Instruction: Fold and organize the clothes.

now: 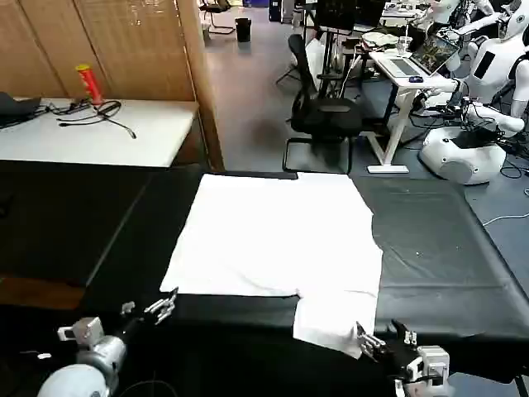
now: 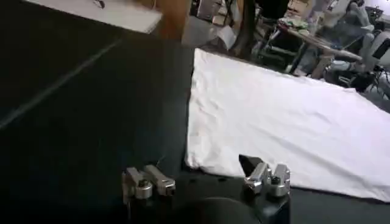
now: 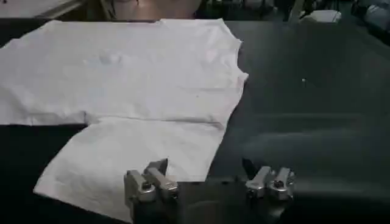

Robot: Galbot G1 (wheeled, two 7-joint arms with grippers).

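The clothes are one white T-shirt [image 1: 273, 231] lying flat on the black table cloth [image 1: 438, 248], with a smaller flap [image 1: 331, 318] reaching toward the near edge on the right. My left gripper [image 1: 150, 308] is open, low over the cloth just short of the shirt's near left corner [image 2: 196, 159], which lies ahead of the gap in my left gripper [image 2: 207, 176]. My right gripper [image 1: 387, 339] is open at the flap's near right corner. In the right wrist view my right gripper [image 3: 207, 178] has one finger [image 3: 149, 181] over the flap's edge [image 3: 152, 152] and the other over bare cloth.
A white desk [image 1: 99, 136] with a red can [image 1: 88, 83] and cables stands at the back left beside a wooden partition. Beyond the table's far edge are an office chair [image 1: 326, 116] and a white robot [image 1: 471, 141]. Bare black cloth flanks the shirt.
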